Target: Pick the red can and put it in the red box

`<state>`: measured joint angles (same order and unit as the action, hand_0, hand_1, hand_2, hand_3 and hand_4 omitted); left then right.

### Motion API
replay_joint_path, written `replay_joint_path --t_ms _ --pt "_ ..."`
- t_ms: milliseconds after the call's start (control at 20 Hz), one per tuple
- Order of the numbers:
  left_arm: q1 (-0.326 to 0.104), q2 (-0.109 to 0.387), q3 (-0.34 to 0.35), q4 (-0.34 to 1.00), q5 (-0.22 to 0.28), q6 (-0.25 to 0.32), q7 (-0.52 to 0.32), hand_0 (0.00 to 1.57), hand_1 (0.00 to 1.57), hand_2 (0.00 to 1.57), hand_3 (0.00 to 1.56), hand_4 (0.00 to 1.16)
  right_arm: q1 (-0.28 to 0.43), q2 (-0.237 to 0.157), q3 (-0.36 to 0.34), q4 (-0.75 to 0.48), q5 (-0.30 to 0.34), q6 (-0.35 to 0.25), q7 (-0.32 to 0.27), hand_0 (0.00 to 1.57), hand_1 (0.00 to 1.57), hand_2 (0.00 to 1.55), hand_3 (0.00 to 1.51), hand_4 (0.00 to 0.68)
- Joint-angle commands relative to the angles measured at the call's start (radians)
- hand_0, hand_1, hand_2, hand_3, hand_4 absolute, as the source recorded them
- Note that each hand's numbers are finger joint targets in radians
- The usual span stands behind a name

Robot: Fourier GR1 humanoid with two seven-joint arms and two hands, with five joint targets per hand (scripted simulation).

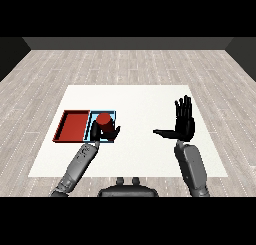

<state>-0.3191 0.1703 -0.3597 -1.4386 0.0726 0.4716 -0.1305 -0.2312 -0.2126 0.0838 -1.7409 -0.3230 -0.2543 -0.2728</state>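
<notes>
- The red can (103, 120) is held above the blue tray (113, 113); likely light, stiff, smooth.
- The left hand (106, 133) has its fingers curled round the can's lower side.
- The right hand (184, 121) is spread open, holding nothing.

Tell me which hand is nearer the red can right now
Left. The left hand is curled round the red can over the light blue tray. The right hand is open, well off to the can's right above the white table.

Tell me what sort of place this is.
Likely a bare test room set up for sorting: a white table on plank flooring, dark walls behind, a red tray and a light blue tray side by side.
</notes>
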Motion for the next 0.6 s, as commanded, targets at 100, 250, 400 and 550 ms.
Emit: replay_joint_path --t_ms 100,250,400,550 --pt "-0.032 0.094 0.110 0.022 -0.011 -0.039 0.033 1.57 1.57 1.55 1.42 1.12 0.150 -0.011 0.001 0.065 0.044 0.040 -0.058 0.00 0.00 0.00 0.00 0.000" --pt "-0.049 0.139 0.121 0.017 -0.074 -0.007 0.086 1.57 1.57 1.55 1.42 1.14 0.199 -0.044 -0.064 0.151 -0.011 0.127 -0.116 0.00 0.00 0.00 0.00 0.000" --pt "-0.134 0.207 0.191 0.120 -0.075 -0.069 0.135 1.57 1.57 1.55 1.43 1.13 0.194 -0.024 -0.040 0.164 0.018 0.122 -0.114 0.00 0.00 0.00 0.00 0.000" --pt "-0.230 0.210 0.208 0.261 -0.137 -0.040 0.148 1.44 1.44 1.46 1.39 1.11 0.247 0.017 -0.020 0.208 0.048 0.116 -0.187 0.00 0.00 0.00 0.00 0.000"
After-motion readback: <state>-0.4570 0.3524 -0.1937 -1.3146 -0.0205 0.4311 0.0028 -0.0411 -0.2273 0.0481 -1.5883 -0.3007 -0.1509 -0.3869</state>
